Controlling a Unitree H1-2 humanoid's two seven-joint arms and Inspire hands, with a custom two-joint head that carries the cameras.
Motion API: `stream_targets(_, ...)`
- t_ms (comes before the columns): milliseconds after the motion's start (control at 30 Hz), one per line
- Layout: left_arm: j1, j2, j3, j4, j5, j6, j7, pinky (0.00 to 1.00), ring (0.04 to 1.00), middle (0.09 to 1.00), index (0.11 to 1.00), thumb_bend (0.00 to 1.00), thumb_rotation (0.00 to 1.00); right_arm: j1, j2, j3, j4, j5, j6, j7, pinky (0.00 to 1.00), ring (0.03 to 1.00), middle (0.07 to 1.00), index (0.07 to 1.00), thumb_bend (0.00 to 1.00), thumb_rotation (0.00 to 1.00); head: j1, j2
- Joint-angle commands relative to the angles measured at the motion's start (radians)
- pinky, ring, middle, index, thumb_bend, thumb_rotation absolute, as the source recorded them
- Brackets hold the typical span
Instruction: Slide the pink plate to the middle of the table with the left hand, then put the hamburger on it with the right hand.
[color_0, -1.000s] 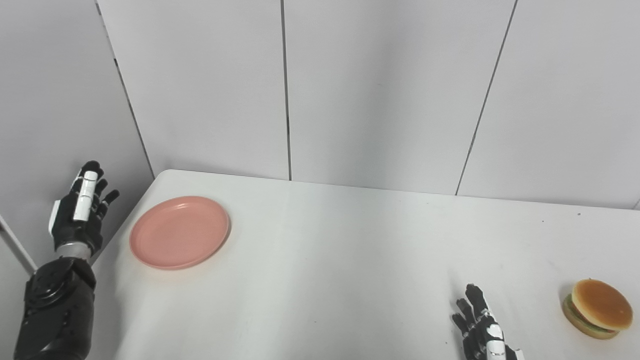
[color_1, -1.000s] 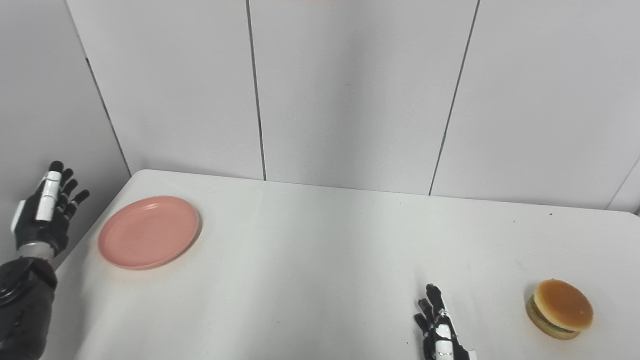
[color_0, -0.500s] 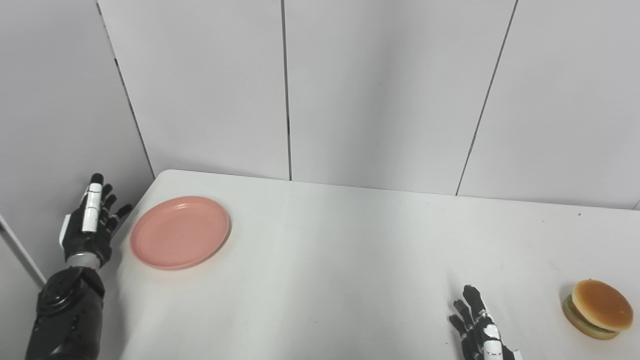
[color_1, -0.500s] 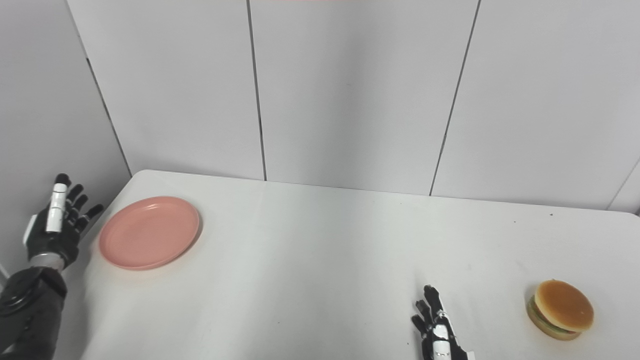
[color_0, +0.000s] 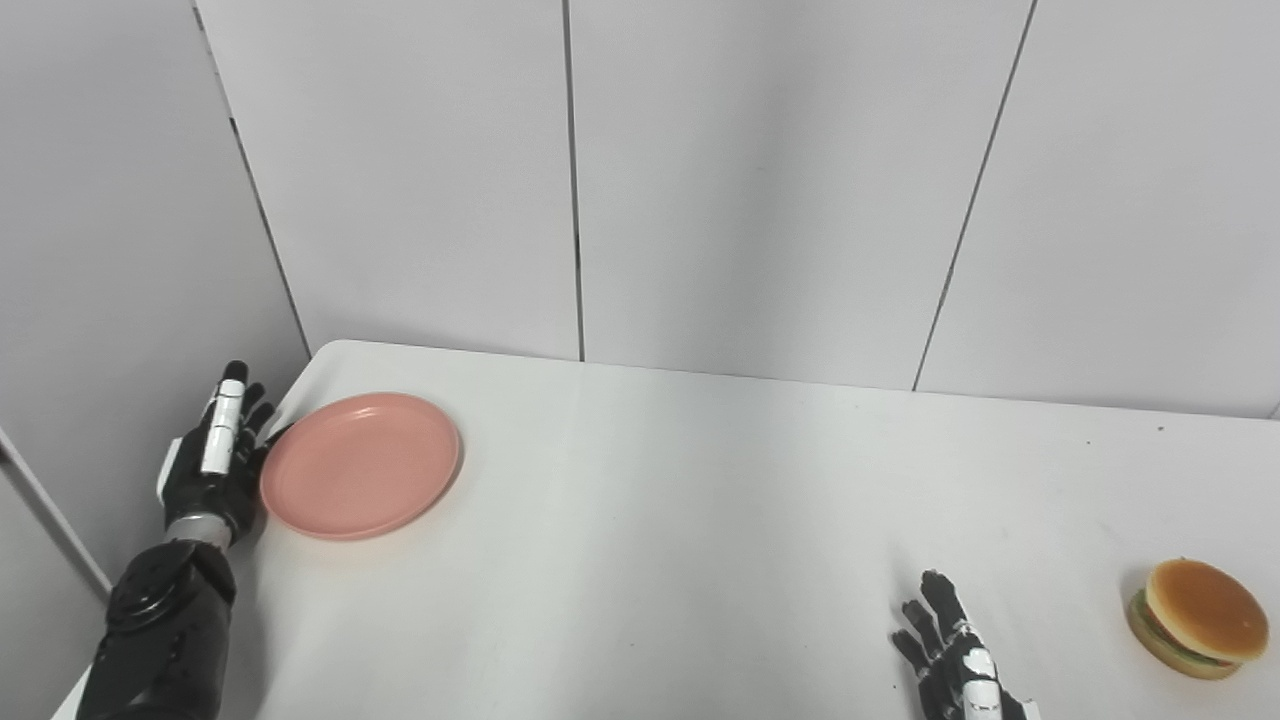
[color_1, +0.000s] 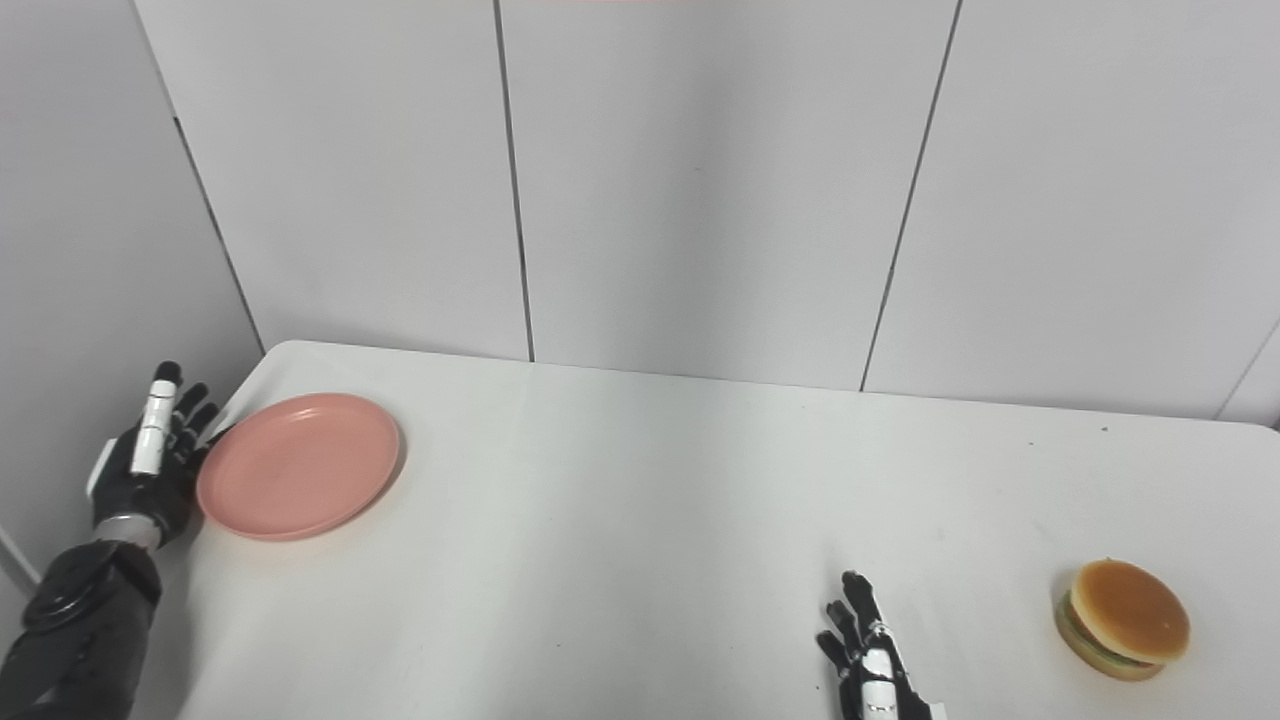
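Observation:
A pink plate (color_0: 360, 464) lies empty on the white table (color_0: 680, 500) near its far left corner. My left hand (color_0: 215, 462) is open, fingers straight, right beside the plate's left rim, at or against it. A hamburger (color_0: 1198, 618) with a tan bun sits near the table's right edge. My right hand (color_0: 950, 665) is open and rests low at the table's front, well left of the hamburger; its wrist is cut off by the frame edge. The same scene shows in the right eye view: plate (color_1: 298, 465), hamburger (color_1: 1124, 618).
Grey wall panels (color_0: 760, 180) stand behind the table and along its left side, close behind my left hand. The table's left edge runs just under my left forearm (color_0: 165, 630).
My left hand has come down and moved right, from beside the wall to the plate's left rim. The plate and hamburger have not moved. The right hand has barely shifted.

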Motion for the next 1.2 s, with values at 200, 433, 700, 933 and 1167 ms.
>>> stream_targets(200,-0.036,-0.004,-0.024,-0.033,0.005,-0.022,-0.022,0.74,0.945,0.932,0.955,0.86,0.65,0.179,-0.014,0.011,-0.057,-0.004,0.001,0.0,0.91,0.937,0.963,0.918,0.68,1.0,-0.005,0.006)
stream_targets(433,-0.025,-0.027,-0.049,-0.078,0.0,-0.017,-0.059,0.74,0.943,0.944,0.962,0.88,0.66,0.185,-0.009,0.014,-0.068,-0.008,0.006,-0.004,0.9,0.937,0.963,0.918,0.69,1.0,-0.009,0.011)
stream_targets(700,-0.01,-0.066,-0.073,-0.105,0.001,-0.014,-0.073,0.78,0.951,0.938,0.983,0.86,0.66,0.187,-0.009,0.02,-0.076,-0.009,0.009,-0.005,0.9,0.936,0.962,0.913,0.69,1.0,-0.019,0.017)
stream_targets(933,0.009,-0.1,-0.112,-0.164,0.036,0.018,-0.054,0.72,0.933,0.933,0.973,0.88,0.66,0.187,-0.006,0.024,-0.079,-0.006,0.014,-0.012,0.9,0.935,0.962,0.916,0.69,1.0,-0.025,0.018)
stream_targets(1167,0.035,-0.125,-0.151,-0.234,0.05,0.056,-0.069,0.76,0.938,0.936,0.989,0.9,0.65,0.187,-0.008,0.028,-0.082,-0.011,0.013,-0.016,0.89,0.926,0.957,0.912,0.7,1.0,-0.03,0.02)
